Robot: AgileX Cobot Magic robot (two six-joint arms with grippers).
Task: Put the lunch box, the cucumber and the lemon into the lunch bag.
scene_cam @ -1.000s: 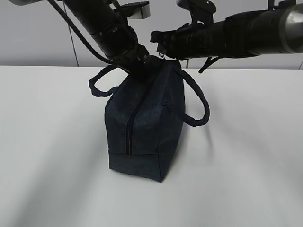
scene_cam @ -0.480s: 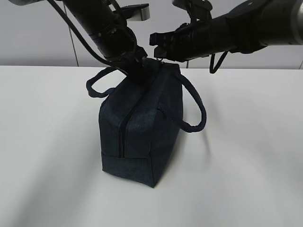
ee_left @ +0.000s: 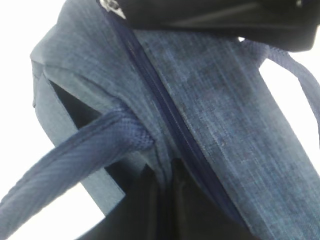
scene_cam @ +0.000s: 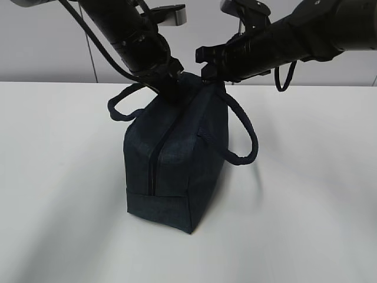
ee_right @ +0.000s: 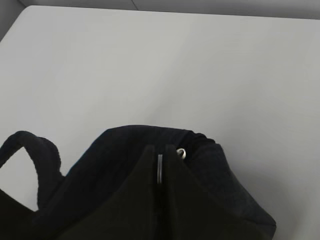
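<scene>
One lunch bag (scene_cam: 177, 165) stands upright on the white table (scene_cam: 306, 194), near the middle of the exterior view, and it is the only one of the task's things I can see. Its zipper (scene_cam: 158, 159) runs up the near end and over the top as a dark closed line. I count two loop handles: one (scene_cam: 121, 106) sticks out to the left near the top, the other (scene_cam: 244, 132) droops down the right side.

I have two arms, and both meet at the far top of the bag. My left gripper (scene_cam: 172, 88) comes down from the upper left and presses against the top edge of the fabric. In my left wrist view its two fingers (ee_left: 150, 210) lie close together right at the zipper seam, pinched narrow; I cannot tell whether they have hold of the fabric or merely touch it. That view also shows one handle crossing the lower left and a metal glint (ee_left: 111, 5) at the upper edge, by the zipper line.

My right gripper (scene_cam: 206, 69) reaches in from the right, level with the bag's top. In my right wrist view its jaws stand pressed together with only a thin slit between them, just beside the one metal ring pull (ee_right: 181, 153). Whether the ring is caught I cannot tell.
</scene>
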